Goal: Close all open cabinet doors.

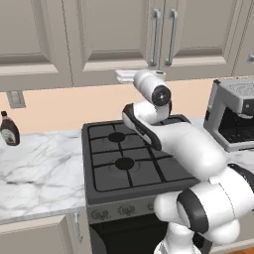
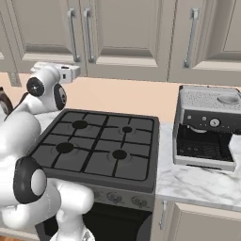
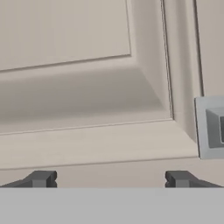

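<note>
Taupe-grey cabinet doors [image 1: 111, 34] run along the wall above the stove [image 1: 129, 158]; every one visible lies flush with its neighbours, none visibly ajar. End effector [image 3: 110, 179] has its fingers spread wide apart, empty, facing the bottom rail of a door [image 3: 87, 100] at close range, a grey door handle's end at 3 o'clock. Judgement: closing push is likely complete, or nearly. Next move calls for backing off and checking for doors open elsewhere.

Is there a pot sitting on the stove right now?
No, the stove has four bare burners under its black grates, with no cookware on them.
</note>
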### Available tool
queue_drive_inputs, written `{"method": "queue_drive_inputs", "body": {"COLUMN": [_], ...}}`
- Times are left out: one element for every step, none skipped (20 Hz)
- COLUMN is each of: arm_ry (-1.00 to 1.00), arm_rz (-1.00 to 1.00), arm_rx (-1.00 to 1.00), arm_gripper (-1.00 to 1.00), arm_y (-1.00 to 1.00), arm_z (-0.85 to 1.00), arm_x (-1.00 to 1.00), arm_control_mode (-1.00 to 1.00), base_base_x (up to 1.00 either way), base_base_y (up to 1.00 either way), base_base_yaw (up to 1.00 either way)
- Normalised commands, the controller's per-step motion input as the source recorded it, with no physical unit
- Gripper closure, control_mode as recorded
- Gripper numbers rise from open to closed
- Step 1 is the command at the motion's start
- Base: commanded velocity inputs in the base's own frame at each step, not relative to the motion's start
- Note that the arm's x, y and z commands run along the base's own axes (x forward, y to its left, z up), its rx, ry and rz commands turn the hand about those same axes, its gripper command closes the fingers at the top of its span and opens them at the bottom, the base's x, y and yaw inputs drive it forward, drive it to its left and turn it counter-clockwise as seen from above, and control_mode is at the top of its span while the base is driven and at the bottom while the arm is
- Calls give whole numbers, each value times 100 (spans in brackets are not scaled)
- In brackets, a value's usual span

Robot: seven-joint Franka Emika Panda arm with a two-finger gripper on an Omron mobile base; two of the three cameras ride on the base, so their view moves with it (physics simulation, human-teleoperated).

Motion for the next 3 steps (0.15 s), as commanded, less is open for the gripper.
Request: {"method": "queue_drive_inputs", "body": {"arm_ry": [9,9,7], "arm_rz": [0,0,0], "arm_rx": [0,0,0], "arm_gripper": [-100,-100,-100], "arm_y": [0,0,0], "arm_z": [0,0,0], "arm_x": [0,0,-14], "arm_control_mode": [-100,-100,-100], "base_base_x": [0,0,0], "base_base_y": [0,0,0], "base_base_yaw": [0,0,0]}}
